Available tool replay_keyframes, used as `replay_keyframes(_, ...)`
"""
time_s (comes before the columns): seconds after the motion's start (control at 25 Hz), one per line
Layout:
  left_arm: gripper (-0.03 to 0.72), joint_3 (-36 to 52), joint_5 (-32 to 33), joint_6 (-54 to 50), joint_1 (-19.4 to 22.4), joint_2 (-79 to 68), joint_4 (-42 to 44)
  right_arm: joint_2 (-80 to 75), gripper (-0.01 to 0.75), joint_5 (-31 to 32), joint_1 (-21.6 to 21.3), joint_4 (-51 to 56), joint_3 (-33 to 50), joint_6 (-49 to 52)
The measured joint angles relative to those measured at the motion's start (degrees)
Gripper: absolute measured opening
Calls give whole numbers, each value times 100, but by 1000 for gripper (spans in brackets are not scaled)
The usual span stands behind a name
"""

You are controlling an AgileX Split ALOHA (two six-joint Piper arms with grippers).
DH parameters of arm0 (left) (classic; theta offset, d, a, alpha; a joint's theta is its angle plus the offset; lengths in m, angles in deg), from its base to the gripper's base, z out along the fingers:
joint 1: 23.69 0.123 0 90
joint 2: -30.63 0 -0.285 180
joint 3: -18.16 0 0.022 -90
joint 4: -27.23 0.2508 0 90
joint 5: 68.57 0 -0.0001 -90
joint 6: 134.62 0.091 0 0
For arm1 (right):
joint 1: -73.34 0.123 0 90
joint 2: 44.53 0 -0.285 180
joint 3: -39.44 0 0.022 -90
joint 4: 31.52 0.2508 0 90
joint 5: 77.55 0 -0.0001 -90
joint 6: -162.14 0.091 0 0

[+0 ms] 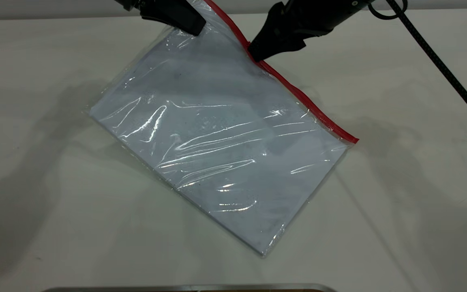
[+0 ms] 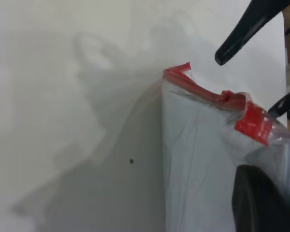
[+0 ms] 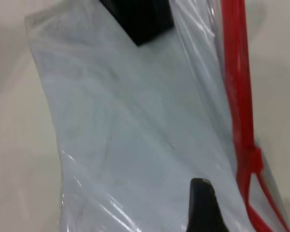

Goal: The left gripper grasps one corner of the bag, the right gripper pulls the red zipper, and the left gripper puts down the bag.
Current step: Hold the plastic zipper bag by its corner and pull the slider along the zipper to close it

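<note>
My left hand (image 1: 195, 29) is pinching the bag (image 1: 221, 146) near its raised corner (image 2: 253, 123), lifting that end while the far end rests on the bench (image 1: 399, 202). My right hand (image 1: 254, 54) sits right on the red zipper (image 1: 298, 91), a little way down the strip from my left; the slider (image 3: 251, 159) lies just beside my fingertip (image 3: 200, 203), though I have not closed on it yet. I'd pull straight along the strip, away from my left hand, keeping that edge taut so it doesn't buckle.
</note>
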Motion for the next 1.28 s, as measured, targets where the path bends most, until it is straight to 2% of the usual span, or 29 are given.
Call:
replay_keyframes(0.12, 53, 0, 78, 0, 0, 0, -138, 0, 516, 0, 0, 152, 0, -142)
replay_keyframes(0.28, 53, 0, 98, 5, -5, 0, -235, 0, 472, 0, 0, 165, 0, -169)
replay_keyframes(0.4, 53, 0, 98, 5, -5, 0, -239, 0, 409, 0, 0, 192, 0, -182)
replay_keyframes(0.72, 53, 0, 99, 5, -5, 0, -242, 0, 185, 85, 0, 395, 0, -208)
replay_keyframes(1.08, 53, 0, 109, 5, -5, 0, -377, 0, 148, 99, 0, 457, 0, -310)
replay_keyframes(1.28, 53, 0, 126, 5, -5, 0, -398, 0, 51, 82, -4, 463, 0, -312)
